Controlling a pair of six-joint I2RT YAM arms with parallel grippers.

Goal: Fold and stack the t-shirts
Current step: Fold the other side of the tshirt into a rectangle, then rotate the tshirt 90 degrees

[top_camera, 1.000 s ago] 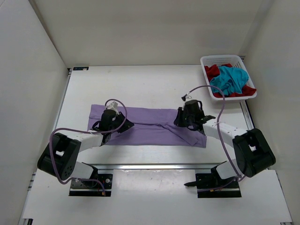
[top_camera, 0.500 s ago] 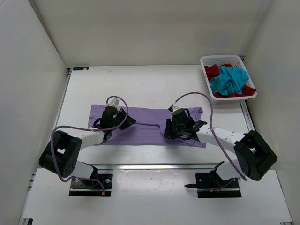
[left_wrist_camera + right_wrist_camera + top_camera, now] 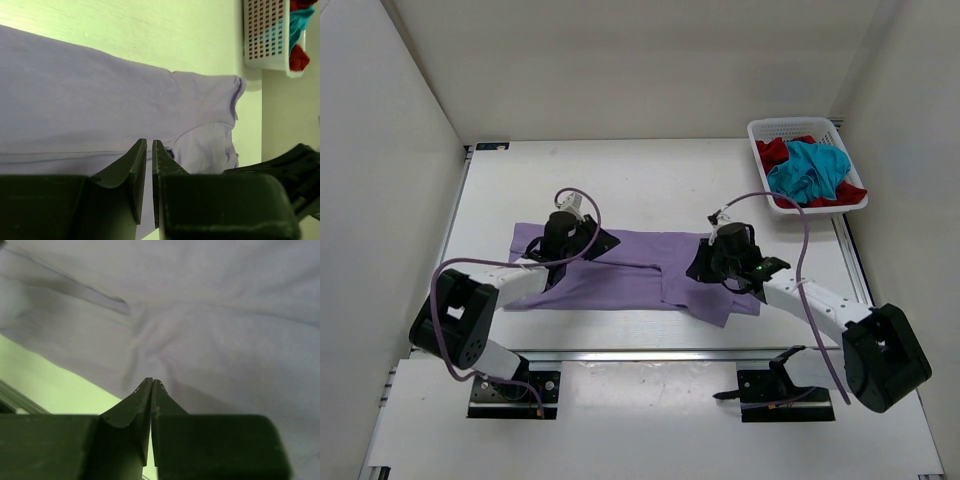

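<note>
At far right, basket (image 3: 791, 125) holds red shirt (image 3: 772, 152), teal shirt (image 3: 810, 170).

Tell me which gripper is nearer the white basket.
Right. The right gripper sits over the right end of the lavender shirt, down and to the left of the basket in the top view. The left gripper is over the shirt's left end, much farther away.

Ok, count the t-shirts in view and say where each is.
3: the lavender t-shirt lies spread on the table; the teal t-shirt sits atop the red t-shirt in the white basket. Others may be hidden beneath.
</note>
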